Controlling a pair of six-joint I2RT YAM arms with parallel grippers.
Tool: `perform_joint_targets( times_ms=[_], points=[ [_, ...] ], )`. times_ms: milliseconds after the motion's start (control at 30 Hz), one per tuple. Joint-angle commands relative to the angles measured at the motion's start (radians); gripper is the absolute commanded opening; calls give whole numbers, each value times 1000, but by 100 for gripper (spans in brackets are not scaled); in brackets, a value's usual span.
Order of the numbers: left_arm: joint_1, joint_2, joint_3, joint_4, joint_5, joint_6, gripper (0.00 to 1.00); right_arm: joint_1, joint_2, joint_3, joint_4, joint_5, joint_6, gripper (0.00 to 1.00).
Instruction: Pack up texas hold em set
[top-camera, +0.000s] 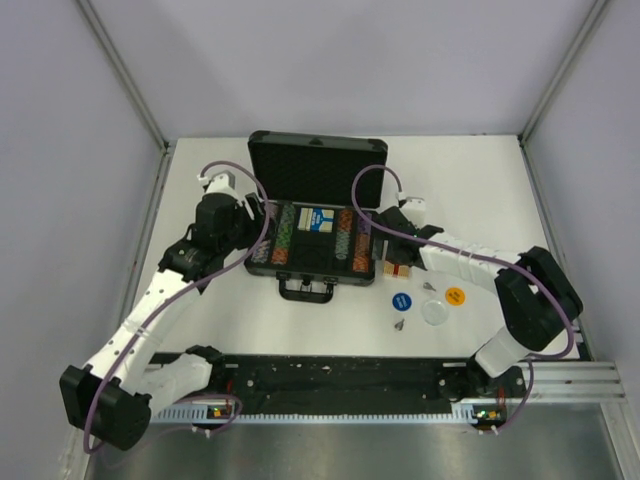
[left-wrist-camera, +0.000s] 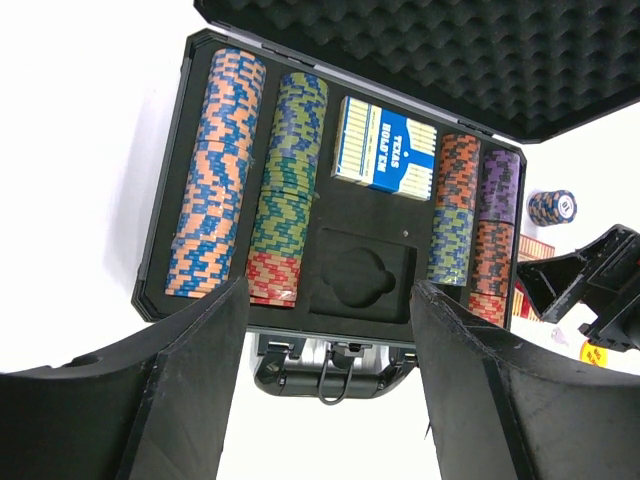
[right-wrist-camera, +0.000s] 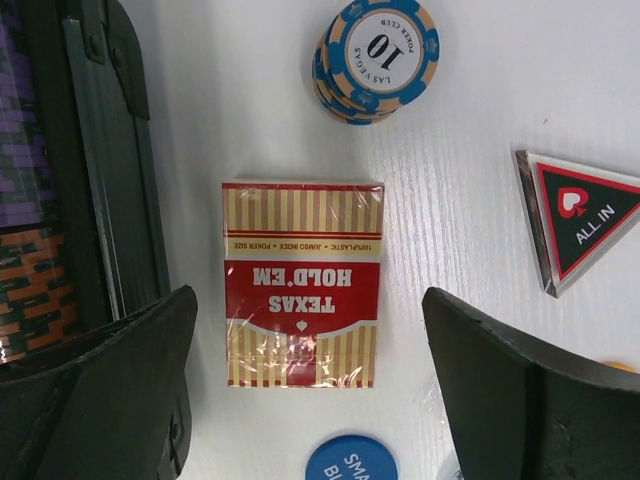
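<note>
The black case (top-camera: 318, 160) lies open, its tray filled with rows of multicoloured chips (left-wrist-camera: 215, 170) and a blue card box (left-wrist-camera: 383, 152). One foam recess (left-wrist-camera: 360, 275) is empty. My left gripper (left-wrist-camera: 330, 300) hangs open by the tray's left end, holding nothing. A red card box (right-wrist-camera: 302, 282) lies flat on the table just right of the case. My right gripper (right-wrist-camera: 310, 300) is open above it, one finger on each side, not touching it. Nearby are a short chip stack (right-wrist-camera: 375, 55), a red triangle (right-wrist-camera: 585, 215) and a blue button (right-wrist-camera: 350, 462).
An orange button (top-camera: 455, 296) and a clear round button (top-camera: 435, 313) lie right of the blue button (top-camera: 401, 300). The raised foam-lined lid (left-wrist-camera: 450, 60) stands behind the tray. Both arms reach in from the near edge, the left gripper (top-camera: 258, 215) beside the case's left end.
</note>
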Motion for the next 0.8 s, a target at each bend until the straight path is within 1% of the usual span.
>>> perform_joint_targets(
  times_ms=[0, 333, 433, 533, 667, 767],
  points=[
    [5, -37, -25, 16, 9, -35, 71, -5, 17, 17, 47, 47, -9, 95],
    [5, -70, -51, 11, 3, -49, 72, -7, 14, -89, 167, -22, -20, 96],
    [5, -78, -60, 16, 1, -46, 72, -7, 16, -113, 194, -27, -21, 93],
    [5, -73, -48, 2, 13, -37, 72, -7, 20, -129, 203, -42, -15, 86],
    [5, -78, -36, -26, 26, -3, 73, -7, 13, -147, 226, -65, -27, 71],
    [5, -81, -29, -26, 47, 12, 73, -7, -22, -155, 242, -102, -57, 58]
  ],
)
